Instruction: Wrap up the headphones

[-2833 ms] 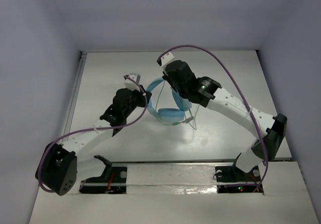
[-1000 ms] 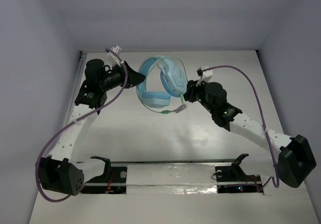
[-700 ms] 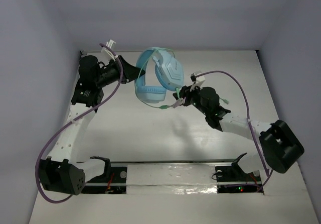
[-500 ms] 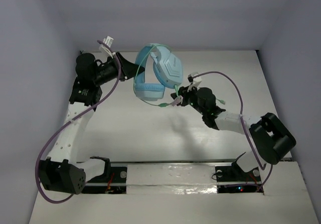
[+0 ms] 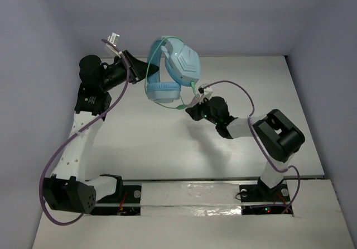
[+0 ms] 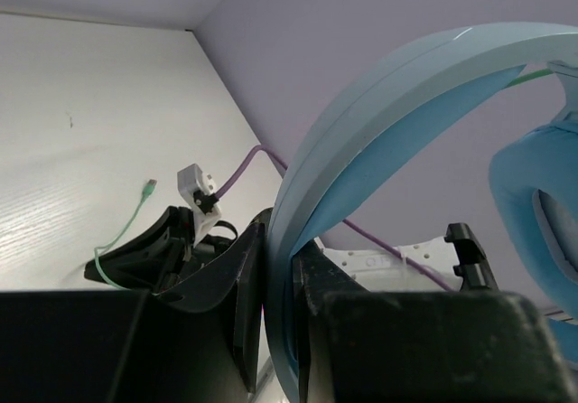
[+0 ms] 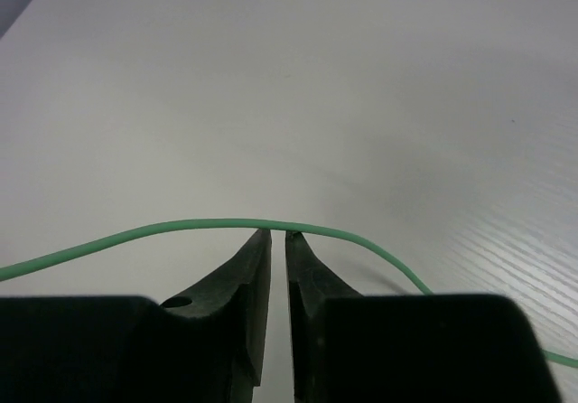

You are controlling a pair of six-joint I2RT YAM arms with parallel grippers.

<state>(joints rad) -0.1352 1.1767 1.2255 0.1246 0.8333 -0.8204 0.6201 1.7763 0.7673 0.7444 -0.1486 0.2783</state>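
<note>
From above, the headphones (image 5: 170, 73) hang in the air over the 12 o'clock part of the surface (image 5: 167, 154), not touching it. The left end effector (image 5: 139, 70) holds them from their 9 o'clock side. The right end effector (image 5: 192, 109) is at about 5 o'clock from them, low and near, with the thin cable (image 5: 191, 95) running down to it from the ear cup (image 5: 184, 65).

In the left wrist view, the left end effector (image 6: 282, 272) is clamped on the headband (image 6: 388, 96), one finger on each face of the band. The ear cup pad (image 6: 542, 204) shows at 3 o'clock. At 8 o'clock, lower, is the right end effector (image 6: 153, 254), and a loose end of the cable (image 6: 126, 227) curls beside it, above the surface.

In the right wrist view, the right end effector (image 7: 278, 238) has its jaws almost together, and the cable (image 7: 172, 229) lies across the very tips. I judge it is pinched there, but lightly — the hold is at the extreme end of the fingers.

The step in hand, I think, is the winding itself: one arm presents the headphones, the other leads the cable. The next move calls for carrying the cable around the headband with steady tension, so it neither slips out of the tips nor hangs slack.
</note>
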